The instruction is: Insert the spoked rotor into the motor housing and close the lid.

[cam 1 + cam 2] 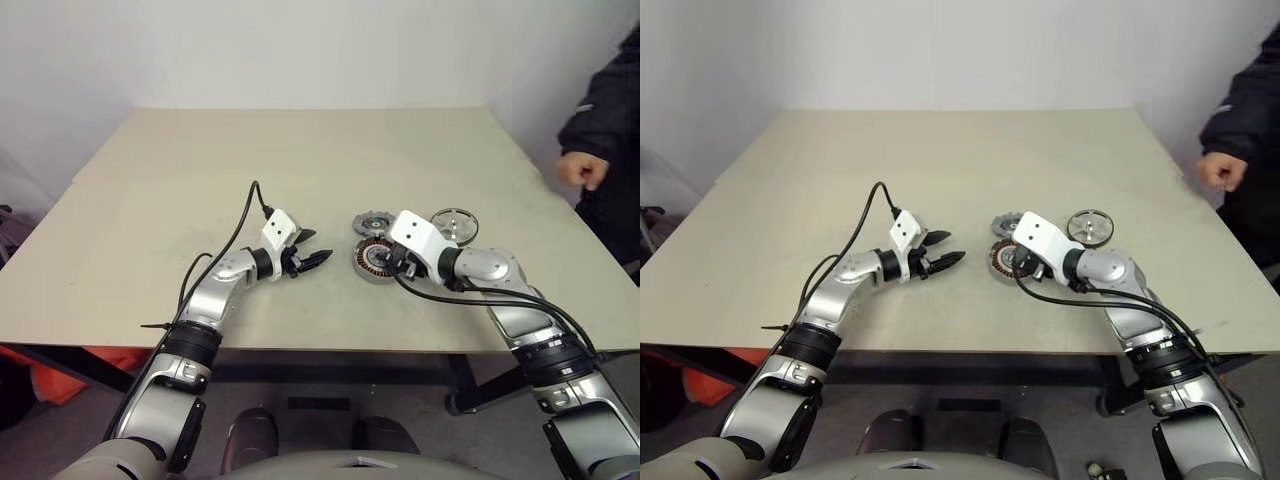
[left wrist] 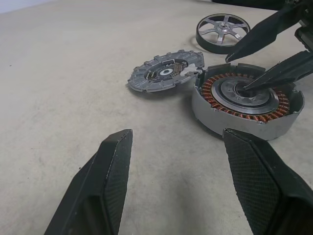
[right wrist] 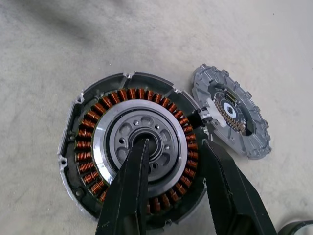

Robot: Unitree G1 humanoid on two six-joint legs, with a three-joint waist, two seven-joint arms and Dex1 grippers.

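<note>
Right gripper (image 3: 171, 161) parted over motor housing (image 2: 247, 100), holding nothing; left gripper (image 2: 178, 161) open, idle; next fetch spoked rotor (image 2: 222, 32), seat level.

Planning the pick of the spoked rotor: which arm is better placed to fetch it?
Probably the right. The right gripper is over the motor housing, and the spoked rotor lies just beyond it on that side. The left gripper hangs open on the housing's left side.
</note>
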